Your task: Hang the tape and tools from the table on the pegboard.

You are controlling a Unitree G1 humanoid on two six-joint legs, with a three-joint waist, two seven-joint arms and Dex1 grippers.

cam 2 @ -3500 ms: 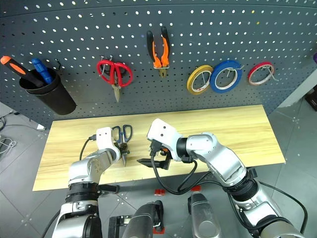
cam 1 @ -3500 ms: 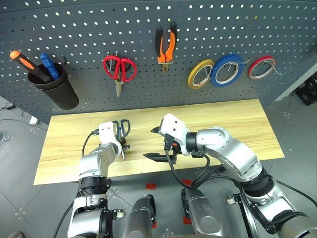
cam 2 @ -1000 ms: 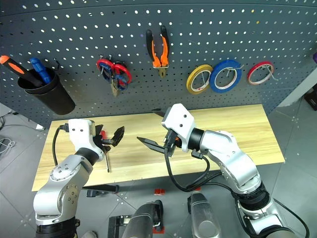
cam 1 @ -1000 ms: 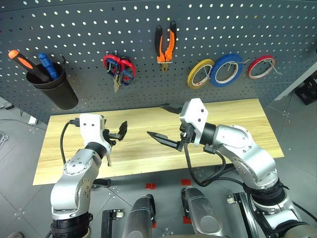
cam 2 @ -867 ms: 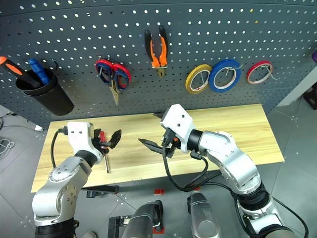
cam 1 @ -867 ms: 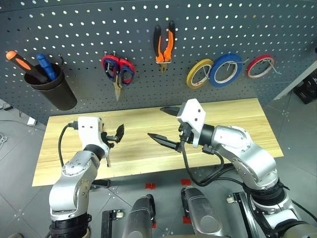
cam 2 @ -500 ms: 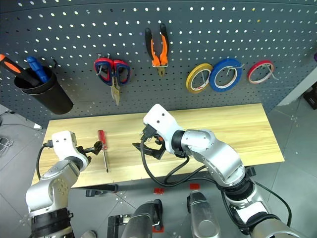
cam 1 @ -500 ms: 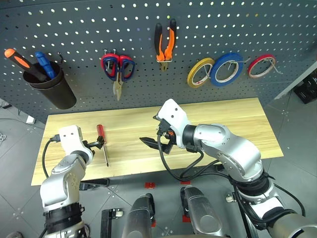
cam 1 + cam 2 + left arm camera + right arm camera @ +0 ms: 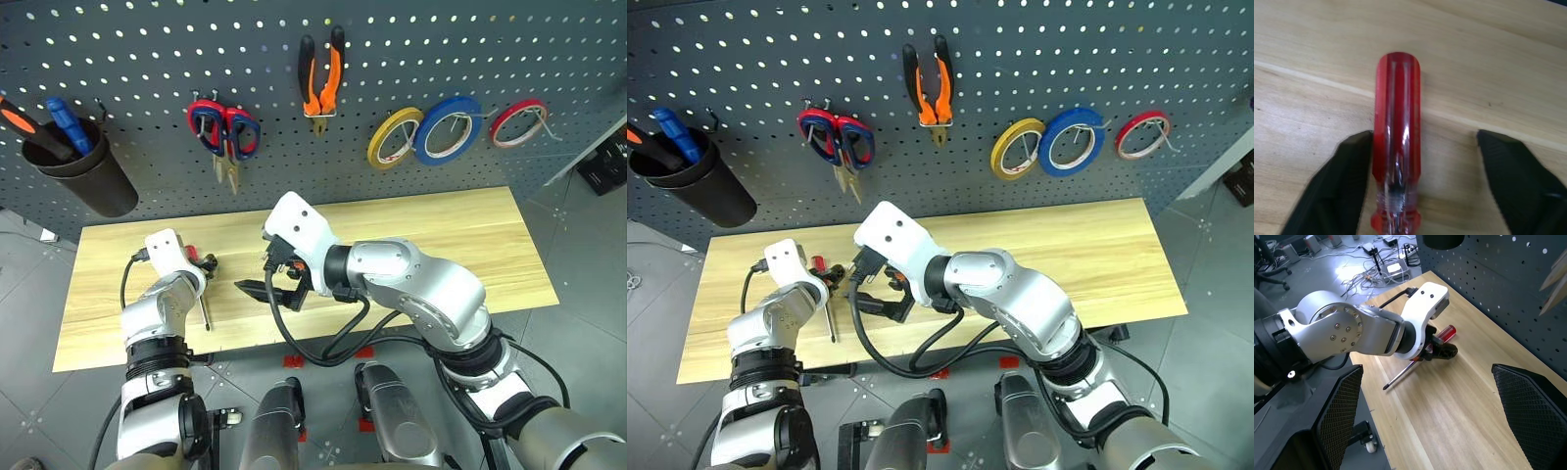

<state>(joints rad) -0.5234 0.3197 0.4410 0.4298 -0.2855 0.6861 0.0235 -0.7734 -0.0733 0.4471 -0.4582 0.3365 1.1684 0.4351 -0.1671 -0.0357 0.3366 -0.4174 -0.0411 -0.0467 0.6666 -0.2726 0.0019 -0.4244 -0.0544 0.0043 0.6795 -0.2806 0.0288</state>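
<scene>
We see the slim red-handled screwdriver point(image 9: 1396, 142) lying on the light wood-grain tabletop point(image 9: 441, 245). Our left claw point(image 9: 1420, 166) straddles its handle, spread, one finger touching it. Our right claw point(image 9: 1430, 411) hangs spread above the tabletop, holding nothing.

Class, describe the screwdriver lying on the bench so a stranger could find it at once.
On the wooden table below the pegboard, look near the left end. The red-handled screwdriver lies flat there between the left gripper fingers, unlike the orange and blue screwdrivers standing in the black cup.
</scene>
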